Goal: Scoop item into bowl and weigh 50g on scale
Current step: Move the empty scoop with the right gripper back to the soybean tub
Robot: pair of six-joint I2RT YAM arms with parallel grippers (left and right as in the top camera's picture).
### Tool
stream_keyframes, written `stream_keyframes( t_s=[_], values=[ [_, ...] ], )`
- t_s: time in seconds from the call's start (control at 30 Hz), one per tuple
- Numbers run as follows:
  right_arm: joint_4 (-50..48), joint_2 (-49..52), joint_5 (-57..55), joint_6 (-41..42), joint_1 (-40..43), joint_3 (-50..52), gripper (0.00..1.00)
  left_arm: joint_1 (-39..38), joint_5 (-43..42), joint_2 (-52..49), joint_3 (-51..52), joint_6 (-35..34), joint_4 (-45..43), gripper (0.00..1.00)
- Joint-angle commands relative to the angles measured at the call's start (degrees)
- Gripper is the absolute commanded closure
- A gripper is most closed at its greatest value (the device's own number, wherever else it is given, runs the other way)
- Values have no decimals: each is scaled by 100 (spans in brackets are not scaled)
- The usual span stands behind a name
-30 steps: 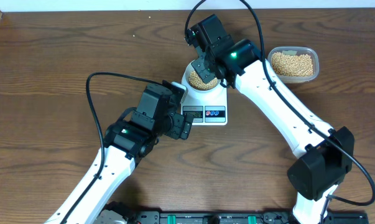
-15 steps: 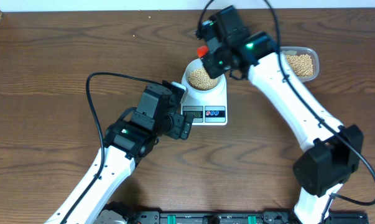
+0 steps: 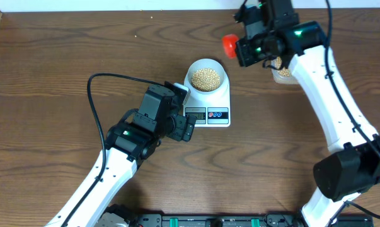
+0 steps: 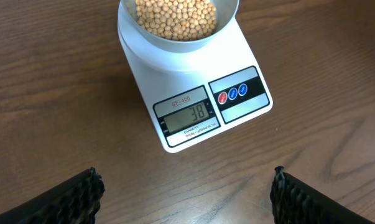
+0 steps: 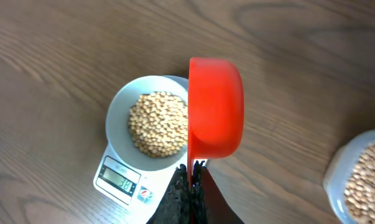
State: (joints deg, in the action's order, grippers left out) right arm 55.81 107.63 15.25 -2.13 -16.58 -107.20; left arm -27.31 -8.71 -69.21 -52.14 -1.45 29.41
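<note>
While the tan-yellow beans fill most of the small pale bowl, none of them lie loose on the desk in these views. That bowl stands on the far end of the white scale, roughly at the middle of the desk. In the left wrist view the beans reach close to the bowl's rim, and the bowl's wall stands on the scale's platform. On the near edge of the scale the grey display reads 38, with small round buttons to its right.

To the far right of the bowl, clear of it, hangs a red scoop. The right end effector is clamped tight on the scoop's handle. From the right wrist view the scoop shows only its smooth outer shell, so its contents cannot be seen; the bowl and its beans lie just to the left of it there.

Farther right, a clear plastic tub holds more beans and is largely hidden under the right arm in the overhead view.

On the near left side of the scale, the left end effector is spread wide and holds nothing. Its dark fingers stand apart from the scale.
</note>
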Motion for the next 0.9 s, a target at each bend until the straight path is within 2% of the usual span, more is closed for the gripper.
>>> stream_keyframes(
  t_s=[0.0, 0.47, 0.87],
  values=[
    [61, -125, 227, 39, 240, -133, 99, 24, -28, 37, -4, 57, 7, 12],
    [426, -125, 52, 101, 990, -133, 99, 24, -28, 37, -4, 57, 7, 12],
    [533, -125, -334, 98, 1272, -131, 99, 24, -28, 37, -4, 57, 7, 12]
  ],
)
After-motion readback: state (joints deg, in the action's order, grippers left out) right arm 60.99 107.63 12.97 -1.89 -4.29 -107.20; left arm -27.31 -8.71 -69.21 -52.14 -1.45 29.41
